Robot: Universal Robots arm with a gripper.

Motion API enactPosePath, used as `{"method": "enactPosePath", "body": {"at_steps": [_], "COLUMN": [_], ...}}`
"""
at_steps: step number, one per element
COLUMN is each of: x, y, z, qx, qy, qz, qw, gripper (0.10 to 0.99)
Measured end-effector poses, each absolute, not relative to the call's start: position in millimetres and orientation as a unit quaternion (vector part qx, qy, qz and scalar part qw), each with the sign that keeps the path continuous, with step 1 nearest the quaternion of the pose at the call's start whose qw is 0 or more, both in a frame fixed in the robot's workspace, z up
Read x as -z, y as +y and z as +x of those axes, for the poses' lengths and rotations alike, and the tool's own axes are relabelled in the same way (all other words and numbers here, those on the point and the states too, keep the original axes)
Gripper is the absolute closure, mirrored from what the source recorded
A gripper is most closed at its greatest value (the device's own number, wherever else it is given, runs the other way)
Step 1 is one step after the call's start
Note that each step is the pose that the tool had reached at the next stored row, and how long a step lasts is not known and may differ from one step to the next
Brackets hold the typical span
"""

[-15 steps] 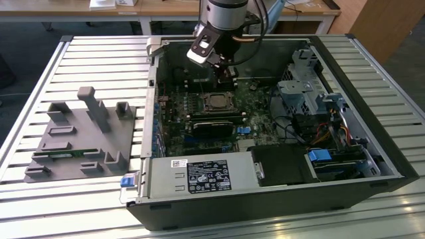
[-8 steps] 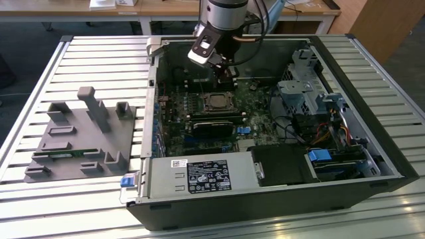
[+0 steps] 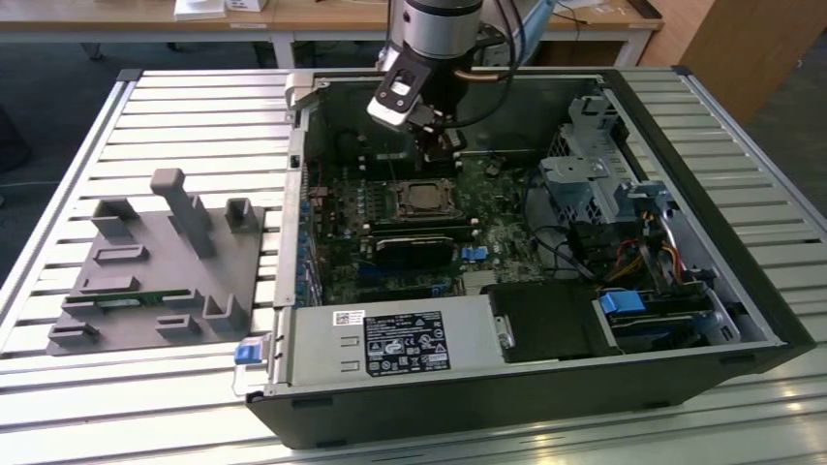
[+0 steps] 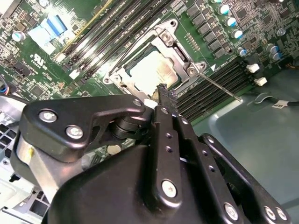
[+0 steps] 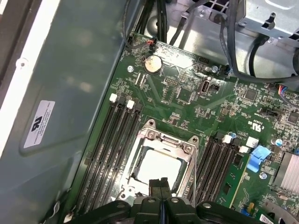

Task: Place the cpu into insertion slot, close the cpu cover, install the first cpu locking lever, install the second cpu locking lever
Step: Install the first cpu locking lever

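The gripper [image 3: 444, 145] reaches down into the open computer case [image 3: 517, 397] and hangs just above the near edge of the socket [image 3: 424, 200] on the green circuit board [image 5: 187, 100], its jaws clenched together with nothing between them in both wrist views. The cpu [image 5: 159, 165] sits in the socket, its silvery top showing through the cut-out of the metal cover [image 5: 168, 140], which appears to lie flat around it. In the second wrist view a thin metal lever [image 4: 217, 85] juts from one corner of the socket across the black memory slots [image 4: 205, 95].
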State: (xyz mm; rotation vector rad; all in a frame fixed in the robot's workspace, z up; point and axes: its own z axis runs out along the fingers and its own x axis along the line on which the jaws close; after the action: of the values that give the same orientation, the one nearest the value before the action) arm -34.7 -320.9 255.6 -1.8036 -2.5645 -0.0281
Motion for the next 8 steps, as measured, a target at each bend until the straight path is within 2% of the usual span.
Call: {"method": "enactPosePath", "body": {"at_steps": [8], "x": [-255.6], "y": [-320.9], "z": [-34.7], "qx": [0.009], "qy": [-0.825], "qz": [-0.564], "qw": [0.003], "gripper": [0.980]}}
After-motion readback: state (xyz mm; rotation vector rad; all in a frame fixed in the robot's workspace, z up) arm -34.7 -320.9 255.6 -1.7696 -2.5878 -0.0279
